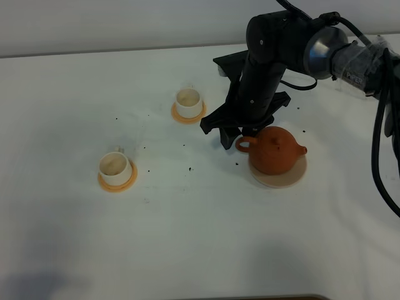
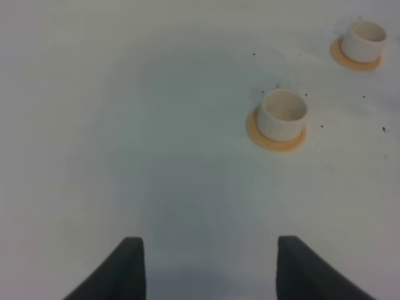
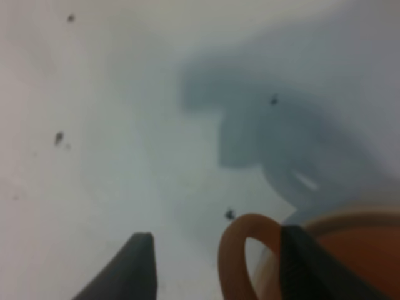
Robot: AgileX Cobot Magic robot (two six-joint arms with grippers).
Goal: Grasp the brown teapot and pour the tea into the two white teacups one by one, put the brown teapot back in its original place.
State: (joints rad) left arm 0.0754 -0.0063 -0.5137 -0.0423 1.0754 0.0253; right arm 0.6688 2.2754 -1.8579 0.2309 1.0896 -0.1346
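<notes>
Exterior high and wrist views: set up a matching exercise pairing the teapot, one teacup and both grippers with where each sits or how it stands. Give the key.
Column one:
1. brown teapot
2. teacup nearest the teapot
3. right gripper
4. left gripper

Column two:
A. open above bare table
B. on an orange coaster
C. open, straddling the loop handle
D. on the pale beige disc

Pairs: 1-D, 2-B, 3-C, 4-A.

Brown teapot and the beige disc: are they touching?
Touching. The exterior high view shows the brown teapot resting on the beige disc, whose rim shows beneath it.
</notes>
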